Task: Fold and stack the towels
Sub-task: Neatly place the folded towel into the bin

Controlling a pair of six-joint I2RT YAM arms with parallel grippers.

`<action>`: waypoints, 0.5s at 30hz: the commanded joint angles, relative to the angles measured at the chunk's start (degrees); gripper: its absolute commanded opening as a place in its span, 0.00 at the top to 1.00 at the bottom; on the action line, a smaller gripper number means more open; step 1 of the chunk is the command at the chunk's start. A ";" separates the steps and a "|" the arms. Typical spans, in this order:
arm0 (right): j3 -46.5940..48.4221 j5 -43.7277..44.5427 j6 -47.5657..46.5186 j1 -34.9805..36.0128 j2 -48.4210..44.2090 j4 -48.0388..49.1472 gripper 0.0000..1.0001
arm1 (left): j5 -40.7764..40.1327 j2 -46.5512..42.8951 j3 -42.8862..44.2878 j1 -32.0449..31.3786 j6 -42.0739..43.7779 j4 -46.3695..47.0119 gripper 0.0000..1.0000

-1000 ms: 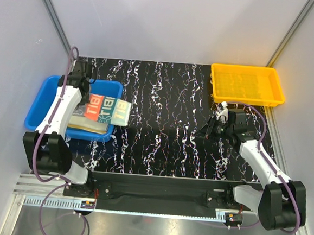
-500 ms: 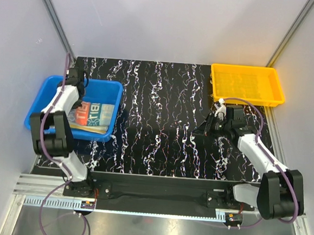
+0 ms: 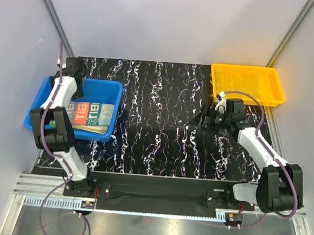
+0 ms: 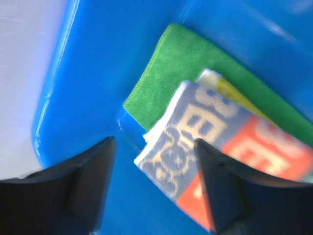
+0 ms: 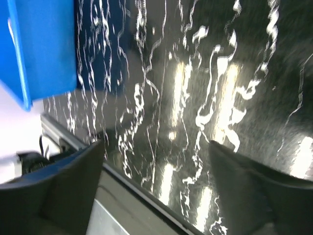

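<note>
Left hand [image 4: 154, 147] is held spread and empty above the folded towels [image 4: 215, 142] stacked in the blue bin [image 4: 83, 78]. The right hand [image 5: 155, 147], likewise spread, hovers over the worktop [image 5: 195, 73]. Any withdrawal is best made straight upward, so that the stack is not snagged.

Plain green towel [image 4: 164, 73], multicoloured towel [image 4: 215, 132] with cream letters, blue bin [image 4: 93, 83], yellow tray [image 3: 245, 97], black white-veined table [image 3: 157, 112]
</note>
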 commanded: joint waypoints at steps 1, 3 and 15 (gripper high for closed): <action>5.98 5.00 -1.13 -0.31 -1.31 -2.70 0.00 | 13.63 -13.55 0.16 -3.90 -2.61 2.44 0.01; 8.78 6.07 -1.91 -0.22 -1.92 -4.47 0.00 | 18.29 -17.62 -1.78 -8.46 -2.60 5.95 0.01; 19.95 18.81 -5.70 -0.22 -6.68 -9.83 0.00 | 58.20 -39.78 -19.18 -24.48 -10.24 25.30 0.01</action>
